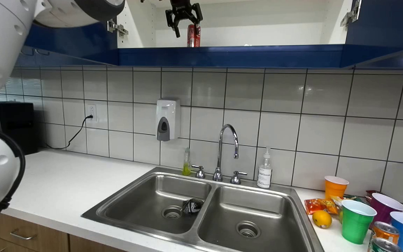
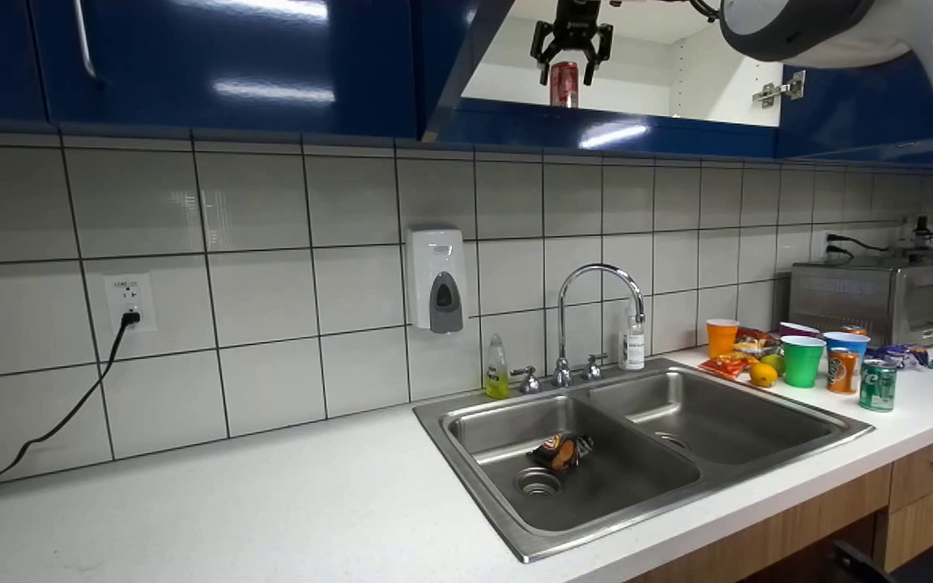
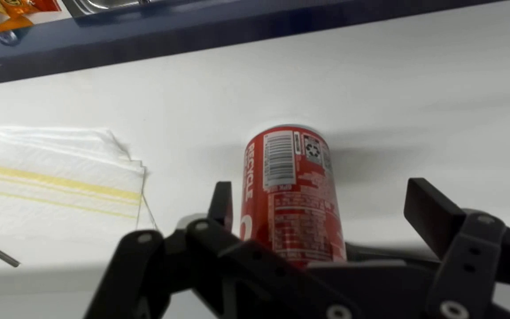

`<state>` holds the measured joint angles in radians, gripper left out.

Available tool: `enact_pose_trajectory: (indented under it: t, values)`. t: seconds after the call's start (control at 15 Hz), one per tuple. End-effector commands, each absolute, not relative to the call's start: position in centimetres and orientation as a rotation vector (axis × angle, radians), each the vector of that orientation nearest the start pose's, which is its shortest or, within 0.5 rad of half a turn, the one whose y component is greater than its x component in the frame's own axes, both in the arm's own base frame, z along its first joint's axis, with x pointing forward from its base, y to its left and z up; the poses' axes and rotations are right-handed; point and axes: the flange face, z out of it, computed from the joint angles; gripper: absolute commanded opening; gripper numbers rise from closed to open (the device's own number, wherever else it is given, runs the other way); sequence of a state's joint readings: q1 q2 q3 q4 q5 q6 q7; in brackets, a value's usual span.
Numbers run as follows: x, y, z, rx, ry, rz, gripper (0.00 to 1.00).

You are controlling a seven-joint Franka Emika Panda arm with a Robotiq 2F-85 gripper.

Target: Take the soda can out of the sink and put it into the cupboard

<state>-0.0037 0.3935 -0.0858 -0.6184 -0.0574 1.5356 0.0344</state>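
Wrist view: the red cylindrical metal soda can (image 3: 291,190) stands upright on the white floor of the glossy dark blue overhead cupboard (image 1: 229,57), set back from its front edge. The black two-finger gripper (image 2: 566,79) straddles the can with its fingers (image 3: 434,217) apart: one just beside the can, the other across a wider gap. Nothing is clamped.

Step in hand, as judged: withdrawal.
1. Leave the fingers spread.
2. Centre them about the can.
3. Lift straight up until both fingertips pass its top.
4. Then retract over the front edge.

Note: the gripper hides the can's top in the wrist view, so lift clearance cannot be confirmed there.

Caution: sideways motion at low height could topple the can towards the double-basin stainless-steel sink (image 1: 204,213) below.
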Motion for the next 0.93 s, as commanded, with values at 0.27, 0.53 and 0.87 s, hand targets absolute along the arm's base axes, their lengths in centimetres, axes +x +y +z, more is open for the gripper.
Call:
enact_pose_trajectory:
  t: [0.27, 0.53, 0.87]
  values:
    - [57.3, -3.2, 83.7, -3.128, 0.140, -0.754, 1.00]
    - [56.4, -2.2, 84.3, -3.141, 0.126, -0.748, 1.00]
    - [55.0, -0.1, 84.9, -3.160, 0.102, -0.757, 1.00]
